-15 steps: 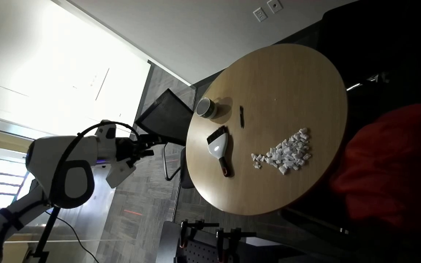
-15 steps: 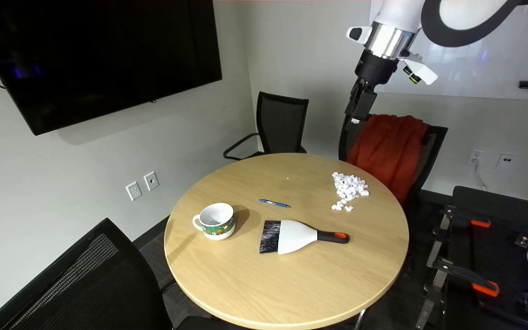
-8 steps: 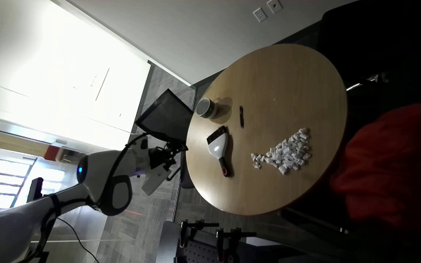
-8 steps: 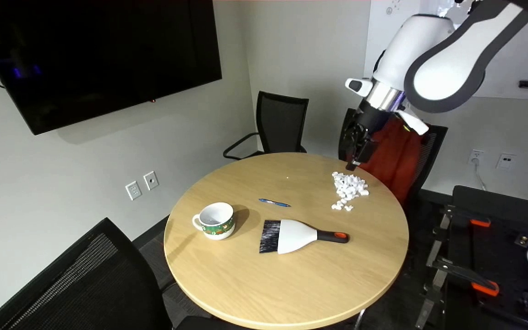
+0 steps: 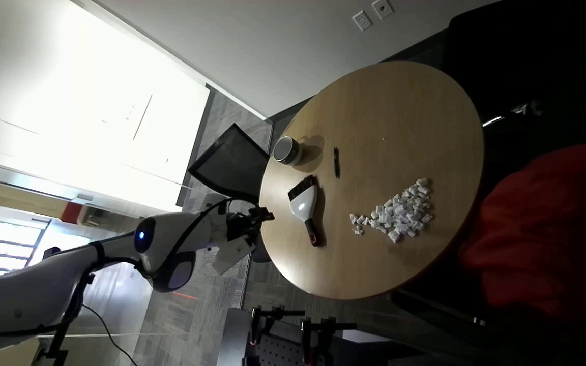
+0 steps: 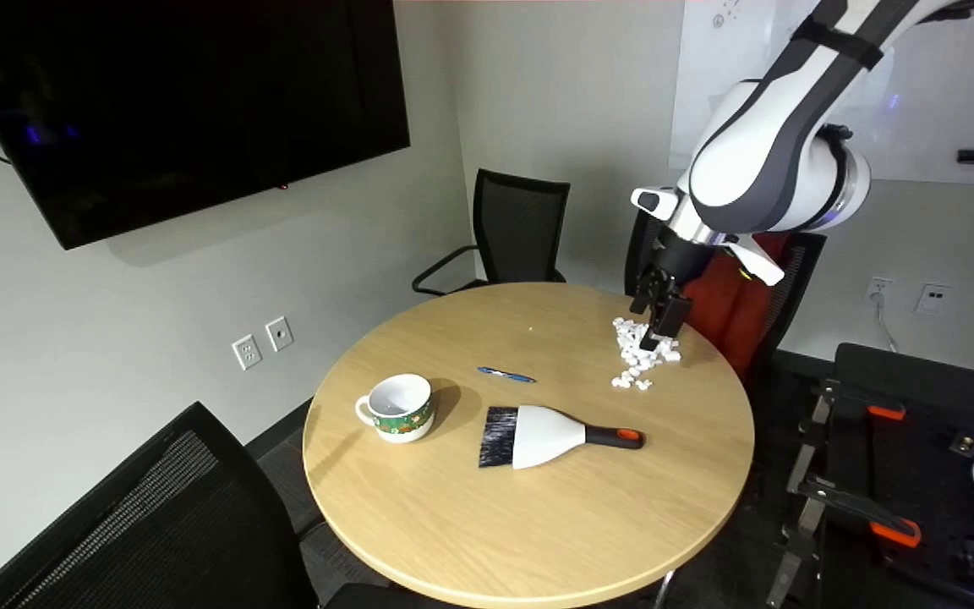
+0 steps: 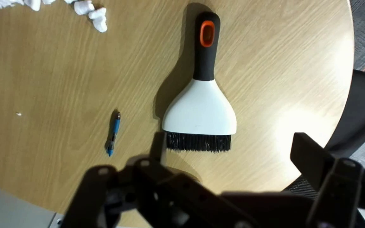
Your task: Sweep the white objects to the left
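The white objects are a loose cluster of small white bits on the round table, in both exterior views point(image 5: 400, 213) point(image 6: 627, 338). A few show at the wrist view's top left edge point(image 7: 98, 20). A hand brush with white body, black bristles and dark handle lies flat on the table, in both exterior views point(image 5: 303, 203) point(image 6: 542, 436) and in the wrist view point(image 7: 200, 107). My gripper point(image 7: 228, 139) is open and empty, fingers wide apart, bristles between them in the picture. In an exterior view the gripper point(image 6: 646, 326) overlaps the white bits; in an exterior view it point(image 5: 267, 214) shows at the table's edge.
A mug with a green band point(image 6: 401, 414) stands on the table point(image 6: 470, 524) near the bristle end of the brush. A blue pen point(image 6: 506, 374) lies between mug and white bits. Chairs point(image 6: 521, 224) stand around the table, one with a red cloth point(image 5: 542, 218).
The arm has come down and toward the table; the gripper has moved from high beside the table to its edge, nearer the brush. The brush, white bits, mug and pen have not moved.
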